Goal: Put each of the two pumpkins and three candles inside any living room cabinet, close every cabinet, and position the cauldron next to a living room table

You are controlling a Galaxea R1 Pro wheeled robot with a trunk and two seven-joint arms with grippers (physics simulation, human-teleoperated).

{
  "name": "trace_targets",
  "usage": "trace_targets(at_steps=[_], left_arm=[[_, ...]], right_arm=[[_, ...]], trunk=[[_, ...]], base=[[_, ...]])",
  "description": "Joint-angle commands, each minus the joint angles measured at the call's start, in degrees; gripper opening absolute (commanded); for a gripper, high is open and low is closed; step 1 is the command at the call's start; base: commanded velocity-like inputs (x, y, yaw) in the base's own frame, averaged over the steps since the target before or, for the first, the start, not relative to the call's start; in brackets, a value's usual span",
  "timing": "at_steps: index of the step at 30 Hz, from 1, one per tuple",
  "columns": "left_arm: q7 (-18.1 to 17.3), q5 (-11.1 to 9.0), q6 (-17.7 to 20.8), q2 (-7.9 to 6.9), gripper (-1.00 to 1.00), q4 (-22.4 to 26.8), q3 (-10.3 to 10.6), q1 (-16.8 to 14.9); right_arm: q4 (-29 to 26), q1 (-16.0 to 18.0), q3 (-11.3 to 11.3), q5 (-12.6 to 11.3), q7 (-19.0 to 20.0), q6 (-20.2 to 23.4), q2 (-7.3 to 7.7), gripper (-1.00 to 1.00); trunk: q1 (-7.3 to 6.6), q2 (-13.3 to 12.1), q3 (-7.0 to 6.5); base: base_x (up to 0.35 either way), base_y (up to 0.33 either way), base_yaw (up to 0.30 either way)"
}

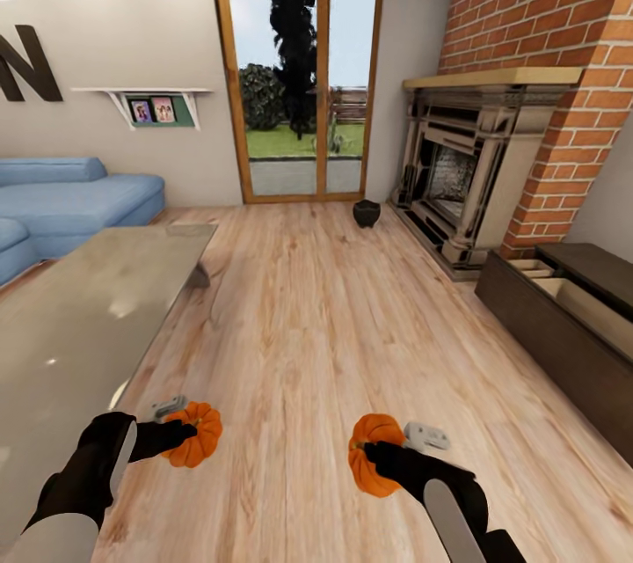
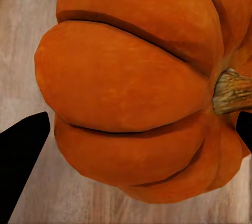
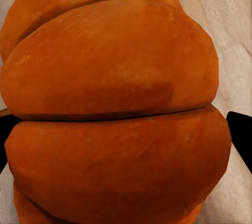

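As rendered in the head view:
Pumpkins [image 1: 195, 434]: two, one clamped per gripper.
Left gripper [image 1: 180, 433]: clamped on pumpkin.
Right gripper [image 1: 376, 455]: clamped on pumpkin.
Cauldron [image 1: 367, 212]: one, stood by fireplace [image 1: 457, 176].
Cabinet [image 1: 563, 317]: one, drawers open.

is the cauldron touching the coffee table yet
Apart. The head view shows the cauldron on the floor by the glass door, with bare wood floor between it and the table.

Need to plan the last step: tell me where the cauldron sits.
In the head view the cauldron sits on the wooden floor far ahead, right of centre, between the glass door and the fireplace.
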State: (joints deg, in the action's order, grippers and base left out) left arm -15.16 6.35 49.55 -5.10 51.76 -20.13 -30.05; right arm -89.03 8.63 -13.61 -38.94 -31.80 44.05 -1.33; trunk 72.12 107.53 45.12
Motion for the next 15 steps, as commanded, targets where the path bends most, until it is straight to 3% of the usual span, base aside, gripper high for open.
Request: trace_targets(at_steps=[1,15], left_arm=[[0.0,-0.2,0.0,0.00,-1.00,0.0,0.0,0.0],[0.0,-0.2,0.1,0.00,-1.00,0.0,0.0,0.0]], right_arm=[[0.0,0.0,-0.3,0.1,0.1,-0.3,0.00,-1.00],[2.3,0.0,-1.1,0.0,0.2,-0.6,0.05,-1.00]], trunk=[[0.00,0.0,-0.05],[0.00,0.0,-0.11]], base=[[0.332,-0.099,0.001],[0.332,-0.014,0.000]])
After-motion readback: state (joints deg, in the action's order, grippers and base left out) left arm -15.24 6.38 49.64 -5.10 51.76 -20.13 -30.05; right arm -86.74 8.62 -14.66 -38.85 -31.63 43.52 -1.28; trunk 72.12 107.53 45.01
